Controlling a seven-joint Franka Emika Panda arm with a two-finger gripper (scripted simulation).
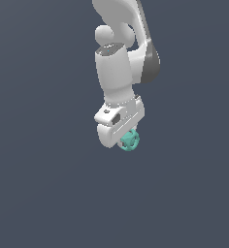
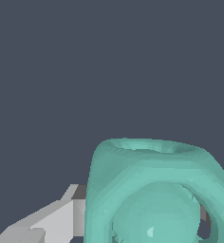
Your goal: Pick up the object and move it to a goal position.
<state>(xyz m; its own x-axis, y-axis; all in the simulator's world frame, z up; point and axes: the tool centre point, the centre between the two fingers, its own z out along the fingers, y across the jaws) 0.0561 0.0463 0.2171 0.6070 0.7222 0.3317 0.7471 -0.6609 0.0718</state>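
Note:
The object (image 1: 130, 140) is a small teal-green rounded lump with round hollows. It sits right under the white hand of my arm, partly hidden by it. My gripper (image 1: 126, 139) is around it; the fingers barely show in the exterior view. In the wrist view the object (image 2: 154, 190) fills the near field, and one white finger (image 2: 52, 220) presses against its side. The other finger is hidden behind the lump. The gripper is shut on the object.
A plain dark grey-blue background (image 1: 39, 193) fills both views. The white arm (image 1: 119, 58) rises above the hand to the top of the exterior view.

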